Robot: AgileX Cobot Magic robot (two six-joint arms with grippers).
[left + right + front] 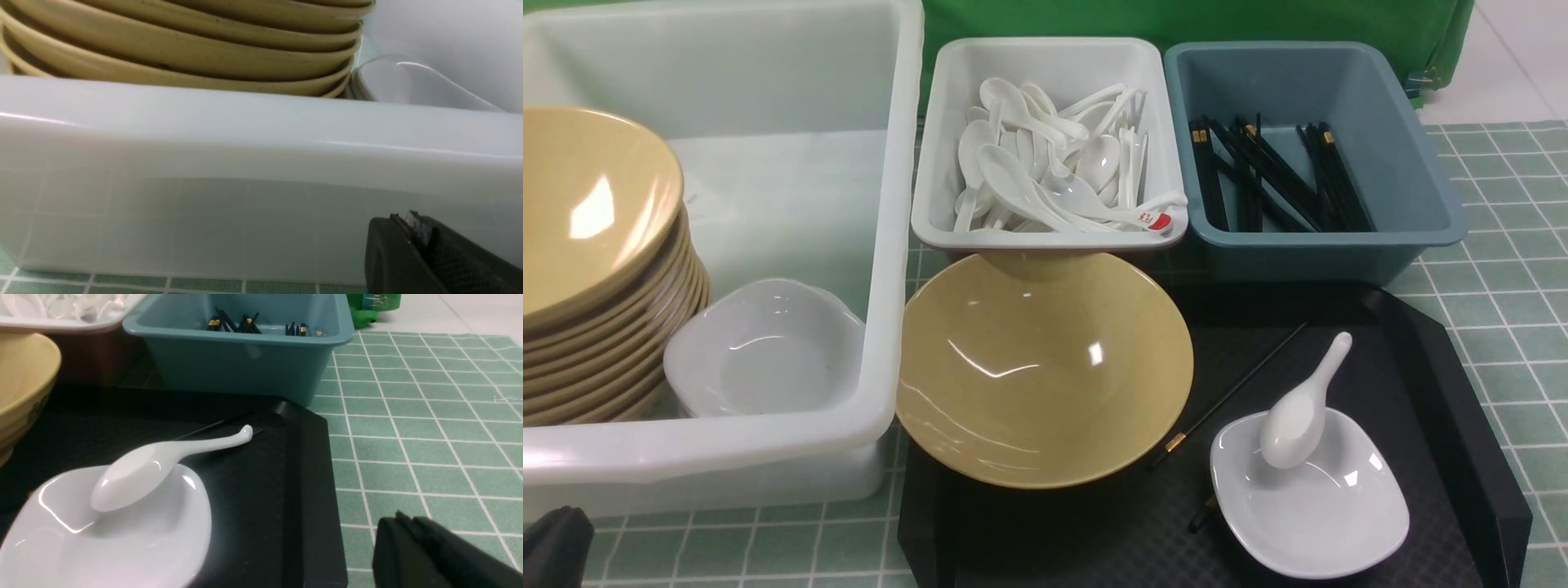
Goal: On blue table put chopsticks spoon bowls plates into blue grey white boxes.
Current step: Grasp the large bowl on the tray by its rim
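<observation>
Both low, empty: left gripper (412, 224) closed, right gripper (402, 524) slightly open.

front view looks forward and down over the bench (1503, 245); left wrist view sits low, close against the wall of the translucent white tub (245, 163); right wrist view, low beside the black tray (310, 477), shares spoon (139, 473) and white dish (122, 543) with it

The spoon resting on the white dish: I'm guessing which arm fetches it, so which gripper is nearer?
Right. The right gripper is over the table beside the black tray holding the spoon; the left gripper is by the large white box's front wall.
</observation>
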